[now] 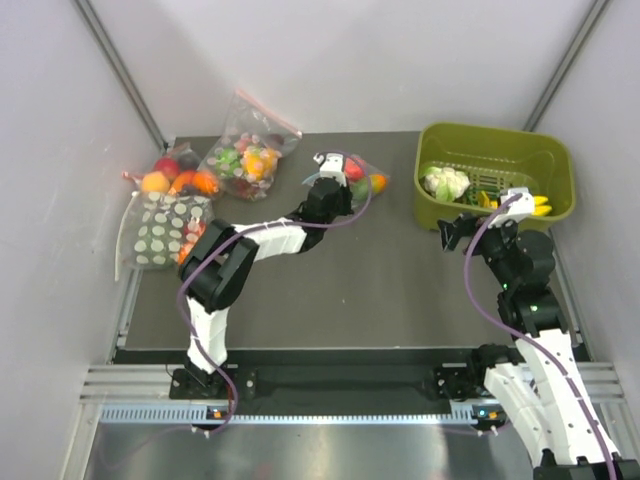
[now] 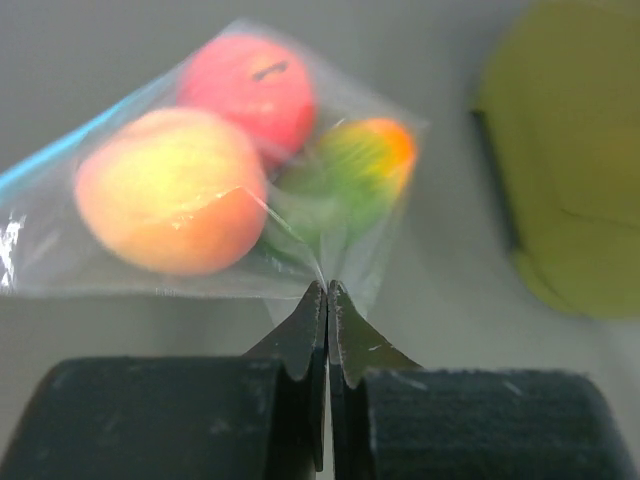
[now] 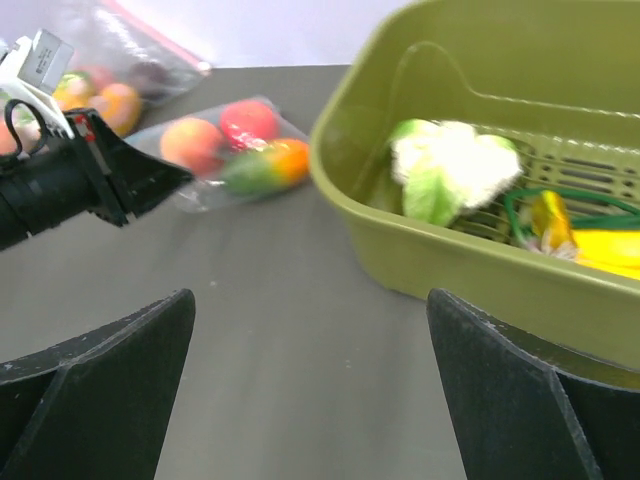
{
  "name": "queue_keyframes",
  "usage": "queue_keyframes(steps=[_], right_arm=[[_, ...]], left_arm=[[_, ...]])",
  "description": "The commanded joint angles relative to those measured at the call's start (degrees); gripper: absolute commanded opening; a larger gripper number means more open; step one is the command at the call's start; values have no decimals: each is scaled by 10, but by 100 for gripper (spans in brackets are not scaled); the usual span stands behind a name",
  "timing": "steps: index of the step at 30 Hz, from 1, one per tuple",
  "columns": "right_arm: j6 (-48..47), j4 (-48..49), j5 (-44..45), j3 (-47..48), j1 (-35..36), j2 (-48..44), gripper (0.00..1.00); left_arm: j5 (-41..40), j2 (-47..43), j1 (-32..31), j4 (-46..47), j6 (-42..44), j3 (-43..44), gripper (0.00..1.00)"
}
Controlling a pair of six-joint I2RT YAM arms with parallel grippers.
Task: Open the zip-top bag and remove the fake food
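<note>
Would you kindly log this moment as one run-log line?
left gripper: shut on zip-top bag | right gripper: open | fake food: inside bag

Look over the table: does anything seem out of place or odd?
The left gripper is shut on a plain corner of the zip-top bag, away from its blue zip strip, an odd hold for opening it. Nothing looks spilled or damaged.

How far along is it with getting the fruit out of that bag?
Barely begun. Done: nothing is out; all three fruits sit inside the bag. In hand: the left fingers are shut on the bag's edge. Left: opening it and taking the fruit out; the right fingers hang open near the bin, touching nothing.
</note>
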Motion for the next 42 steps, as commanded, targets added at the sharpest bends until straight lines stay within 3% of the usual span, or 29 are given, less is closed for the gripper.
queue_keyframes(steps=[1, 4, 8, 14, 23, 36, 42], right_arm=[[15, -2, -64, 34, 11, -9, 98], [24, -27, -86, 29, 25, -17, 95], [21, -49, -70, 26, 82, -29, 94], [19, -50, -56, 36, 182, 17, 94], [11, 40, -7, 45, 305, 161, 96], [86, 209, -36, 83, 339, 387, 89], [104, 264, -14, 91, 347, 465, 77]], left_arm=[[-44, -101, -30, 25, 9, -50, 0], [-34, -161, -40, 15, -23, -121, 0], [-11, -226, -70, 23, 1, -207, 0], [17, -341, -78, -69, -28, -296, 0], [-72, -538, -80, -240, -56, -387, 0], [-74, -583, -80, -283, -60, -431, 0], [-74, -573, -80, -286, -58, -434, 0]])
